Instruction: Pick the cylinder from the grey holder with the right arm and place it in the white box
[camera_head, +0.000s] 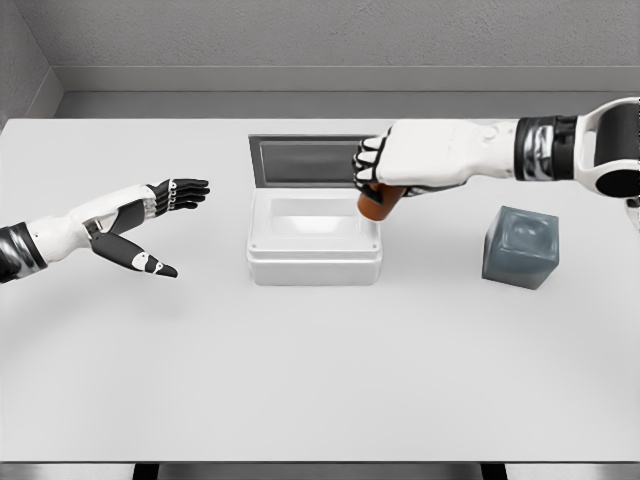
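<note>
The orange-brown cylinder (379, 204) was held in the clenched fingers of the right hand (400, 165), hanging over the right rim of the open white box (313, 255), whose lid stood raised behind it. The grey holder (520, 247) was left empty on the table (320, 380), well to the right. The left hand (140, 222) was kept apart on the left, its fingers spread and released. The cylinder appeared slightly tilted, though much of it was hidden by the palm. For a clean placement, the hand should be carried further left until the cylinder is centred over the cavity, then lowered before the fingers are loosened.
</note>
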